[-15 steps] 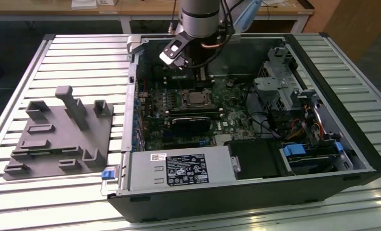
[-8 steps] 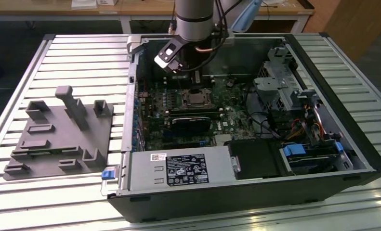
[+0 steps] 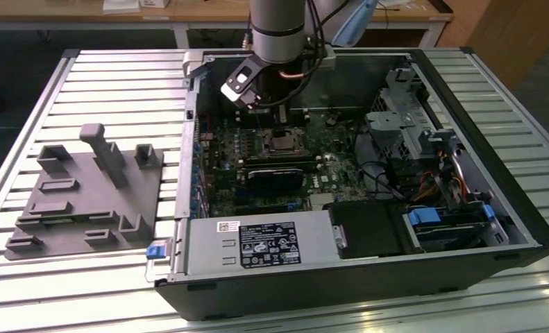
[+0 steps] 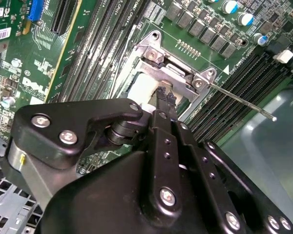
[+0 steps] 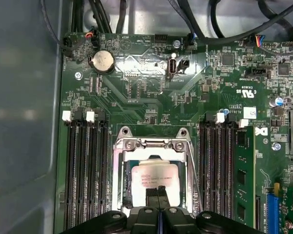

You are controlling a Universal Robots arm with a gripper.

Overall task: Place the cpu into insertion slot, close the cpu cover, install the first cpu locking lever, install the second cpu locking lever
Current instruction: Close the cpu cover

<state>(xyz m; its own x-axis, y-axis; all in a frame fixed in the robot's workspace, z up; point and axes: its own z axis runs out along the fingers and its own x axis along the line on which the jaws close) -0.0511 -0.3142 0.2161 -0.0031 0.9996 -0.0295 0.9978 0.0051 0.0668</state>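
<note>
My claw (image 5: 156, 191) is pinched shut over the cpu (image 5: 154, 176).
Its two tips press together and hold nothing. The cpu lies flat in the insertion slot (image 3: 281, 143) on the green board (image 5: 151, 97). The cpu cover (image 5: 151, 145) lies around it. A thin lever (image 4: 244, 103) sticks out beside the cover.

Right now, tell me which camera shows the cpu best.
The first wrist view: the cpu lies face-on, nearly whole. In the second wrist view the gripper hides most of it. The exterior view shows its socket small under the arm.
</note>
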